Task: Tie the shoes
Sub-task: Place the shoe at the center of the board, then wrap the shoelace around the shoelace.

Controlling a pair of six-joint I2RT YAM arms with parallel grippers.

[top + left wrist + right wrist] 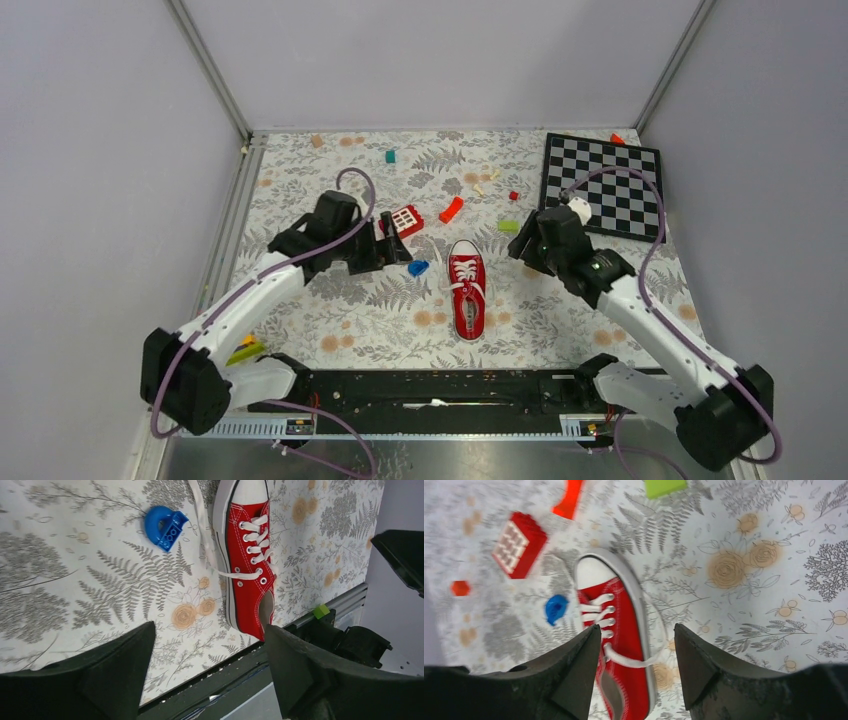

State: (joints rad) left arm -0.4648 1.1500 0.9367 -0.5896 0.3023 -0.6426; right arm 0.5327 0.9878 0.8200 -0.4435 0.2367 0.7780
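A: One red canvas sneaker (467, 288), laces untied. Position?

B: Between the hands: to the right of the left gripper (395, 245), to the left of the right gripper (517, 248). The right looks a shade nearer. Long axis: toe away from the bases, heel toward them, crosswise to both reaches.

A: Jaws?

B: Both spread wide, holding nothing, apart from the shoe.

A: By view?

B: Left wrist: white lace end (201, 525) on the cloth beside the sole, toward the blue arched brick (165, 527). Overhead: lace out to the left on the cloth. Right wrist: blurred, with a lace loop (631, 663) out the opposite side.
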